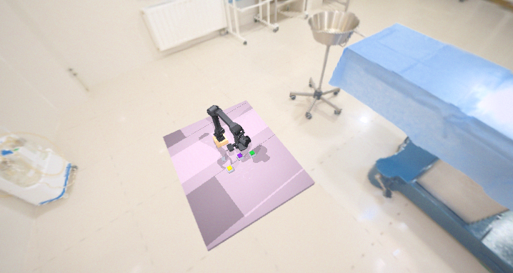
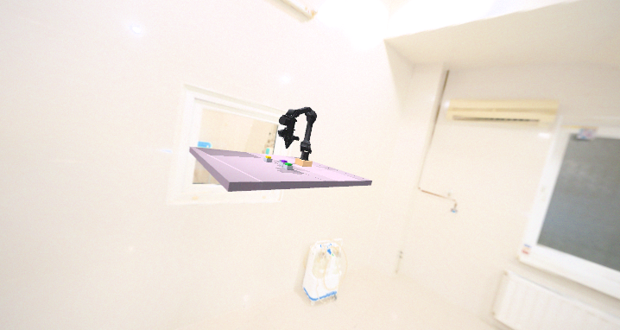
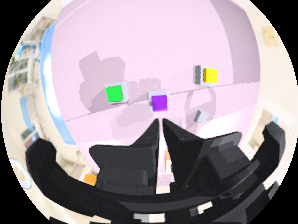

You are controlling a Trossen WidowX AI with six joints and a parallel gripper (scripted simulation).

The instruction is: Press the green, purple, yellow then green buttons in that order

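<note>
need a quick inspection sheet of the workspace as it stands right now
surface: pale pink board with darker patches and thin lines
job's things: green button, purple button and yellow button sit apart on the board; none is being touched
clutter: a small grey block near the buttons
hand: hand shut, holding nothing, raised above the board with its tips lined up on the purple button
cables: nothing seen
surroundings: arm on a tan base; steel basin on a wheeled stand; blue-draped bed; radiator; white medical equipment with blue trim on the floor
</note>
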